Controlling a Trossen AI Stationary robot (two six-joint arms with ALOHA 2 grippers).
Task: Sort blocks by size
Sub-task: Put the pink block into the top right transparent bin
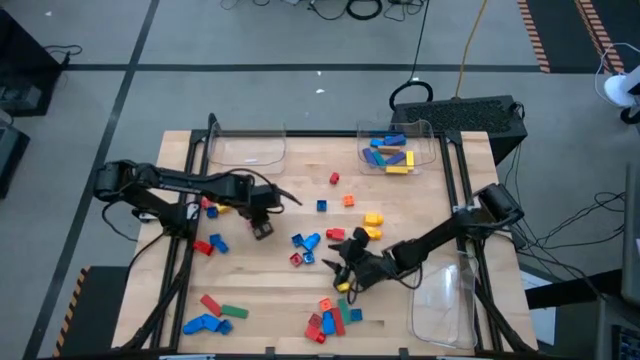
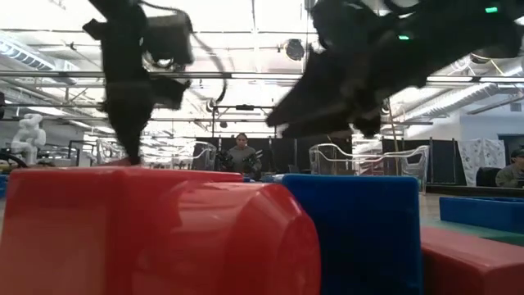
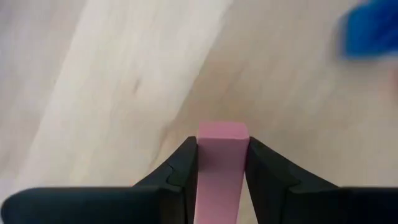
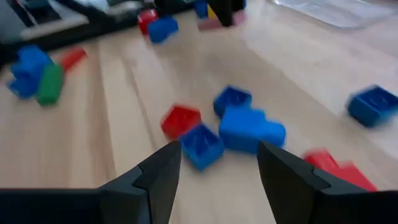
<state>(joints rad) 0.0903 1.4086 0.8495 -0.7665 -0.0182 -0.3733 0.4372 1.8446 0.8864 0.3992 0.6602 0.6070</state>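
Left of centre in the high view, my left gripper (image 1: pixel 262 228) pinches a pink block (image 3: pixel 220 163); the left wrist view shows its two fingers (image 3: pixel 181 171) pressed against the block's sides, with bare wood beyond and a blue blur at the frame's upper right. Around that gripper I see a red block (image 1: pixel 204 247) and a blue block (image 1: pixel 219 243) just below and to the left.

Centre frame holds a loose cluster: a blue piece (image 1: pixel 307 241), a small red brick (image 1: pixel 297 260) and a blue cube (image 1: pixel 322 206), with a red cube (image 1: pixel 334 179) and an orange cube (image 1: pixel 348 200) above them. Two yellow blocks (image 1: pixel 373 218) lie right of centre. My right gripper (image 1: pixel 345 262) hovers at the cluster's lower right, fingers spread with nothing between them; the right wrist view looks past them at a small blue brick (image 4: pixel 201 145), a red brick (image 4: pixel 181 120) and a bigger blue piece (image 4: pixel 251 129).

Along the bottom edge I see a red-and-blue pile (image 1: pixel 331 318), and at lower left a red bar (image 1: pixel 212 303), a green bar (image 1: pixel 234 312) and blue pieces (image 1: pixel 204 324).

One clear tray (image 1: pixel 432 146) at upper right holds blue, yellow and orange blocks. Another tray (image 1: pixel 246 149) sits at upper left, a third (image 1: pixel 445 305) at lower right.
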